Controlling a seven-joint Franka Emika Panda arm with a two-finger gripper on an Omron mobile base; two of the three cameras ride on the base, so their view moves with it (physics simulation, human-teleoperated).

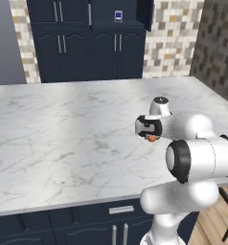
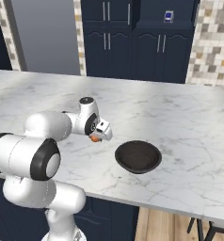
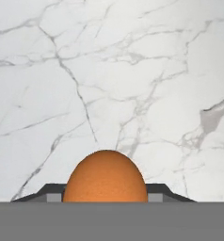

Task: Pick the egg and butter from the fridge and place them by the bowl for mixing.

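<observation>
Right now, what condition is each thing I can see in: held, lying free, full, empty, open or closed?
egg: held between the fingers of the end effector, above the marble counter.
end effector: shut on the egg, hanging over the counter beside the bowl.
bowl: upright on the counter, empty.
counter: bare marble under the egg.
cabinet doors: closed, except at an upper cabinet, which is open.

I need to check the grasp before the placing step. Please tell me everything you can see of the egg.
The egg is smooth, matte, orange-brown, with a rounded top and no cracks visible. It sits between the two dark finger tips of the pincer, which is closed on it, so its lower part is hidden. It is held above the white marble counter, not touching it. In the right base view it shows as a small orange spot under the hand, left of the dark bowl and apart from it.
</observation>
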